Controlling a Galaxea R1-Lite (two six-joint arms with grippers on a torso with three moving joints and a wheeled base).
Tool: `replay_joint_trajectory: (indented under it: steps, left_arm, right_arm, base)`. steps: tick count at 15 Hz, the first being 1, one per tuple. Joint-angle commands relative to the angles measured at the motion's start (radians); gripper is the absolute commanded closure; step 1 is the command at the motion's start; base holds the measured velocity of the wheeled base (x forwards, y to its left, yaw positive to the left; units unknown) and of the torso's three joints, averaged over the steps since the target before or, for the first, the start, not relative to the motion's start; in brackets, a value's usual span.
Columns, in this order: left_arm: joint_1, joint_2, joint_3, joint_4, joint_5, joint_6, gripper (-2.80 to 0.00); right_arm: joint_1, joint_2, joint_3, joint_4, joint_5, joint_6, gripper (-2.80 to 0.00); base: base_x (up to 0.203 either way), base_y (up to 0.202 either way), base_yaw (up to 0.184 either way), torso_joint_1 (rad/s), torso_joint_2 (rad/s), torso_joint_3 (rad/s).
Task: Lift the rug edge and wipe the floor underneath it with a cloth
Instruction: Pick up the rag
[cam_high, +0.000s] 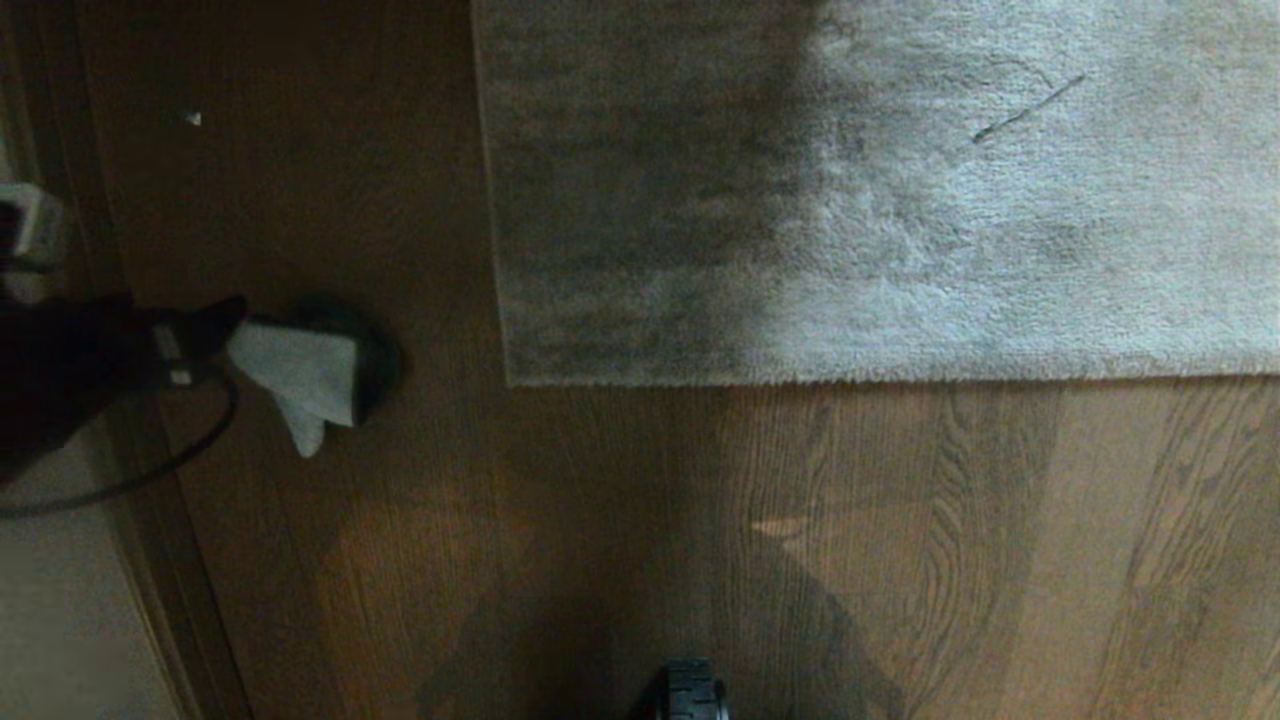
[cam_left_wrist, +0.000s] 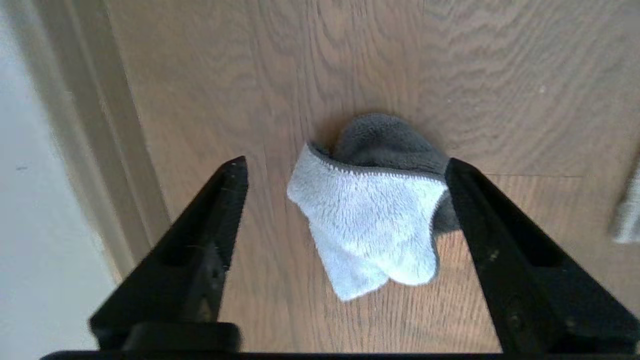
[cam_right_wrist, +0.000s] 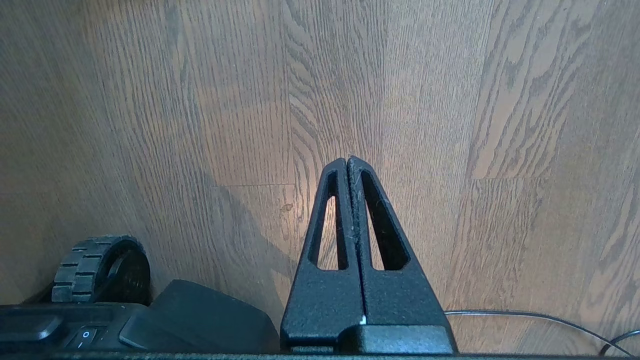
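Two end effectors to log, and we take the left first. Our left end effector (cam_left_wrist: 345, 167) hangs low over the floor (cam_high: 620, 540) at the far left of the head view, its black fingers (cam_left_wrist: 227, 200) spread wide apart with nothing in their grip. In the left wrist view the cloth (cam_left_wrist: 370, 230) lies on the planks in the gap framed by those fingers — one finger's tip sits just beside the cloth's darker side, and we cannot tell whether it touches. We see the cloth crumpled: a pale grey-blue fleecy face is turned up, and a darker grey fold bulges out behind it. From the head view the cloth (cam_high: 305, 375) rests on bare wood, well apart from the rug (cam_high: 900, 200), with a strip of brown planking between them. A pale skirting strip (cam_left_wrist: 95, 165) runs along the floor beside the left arm. The rug edge (cam_high: 890, 378) lies flat and straight on the floor, and a second hem runs away from its corner (cam_high: 510, 380). A thin dark line (cam_high: 1028, 108) marks the pile further in. Our right end effector (cam_right_wrist: 348, 161) is held over bare wood near the robot's base — its fingers are pressed together, empty. A ribbed black wheel (cam_right_wrist: 100, 270) of the base shows beside it, and a thin cable (cam_right_wrist: 525, 316) trails over the planks.
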Motion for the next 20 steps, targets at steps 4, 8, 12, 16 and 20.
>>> replay_joint_trajectory:
  steps: [4,8,12,16,20]
  left_arm:
    - [-0.004,0.159,0.007,-0.099,-0.005,-0.001,-2.8]
    - [-0.053,0.279,0.009,-0.227,-0.001,-0.018,-2.8]
    - [-0.082,0.366,0.008,-0.3,-0.001,-0.022,-2.8]
    - [-0.083,0.419,0.009,-0.38,-0.002,-0.024,-2.8]
    - [-0.08,0.433,0.009,-0.381,0.0,-0.023,-2.8]
  right_arm:
    - [0.0,0.0,0.0,0.0,-0.001,0.0,0.0]
    - [0.0,0.0,0.0,0.0,0.0,0.001,0.0]
    - [0.0,0.0,0.0,0.0,-0.002,0.0,0.0]
    - [0.0,0.0,0.0,0.0,0.0,0.0,0.0]
    - [0.0,0.0,0.0,0.0,0.0,0.001,0.0]
  base:
    - [0.0,0.0,0.0,0.0,0.0,0.0]
    - [0.0,0.0,0.0,0.0,0.0,0.0]
    - [0.0,0.0,0.0,0.0,0.0,0.0]
    - [0.0,0.0,0.0,0.0,0.0,0.0]
    - [0.0,0.0,0.0,0.0,0.0,0.0]
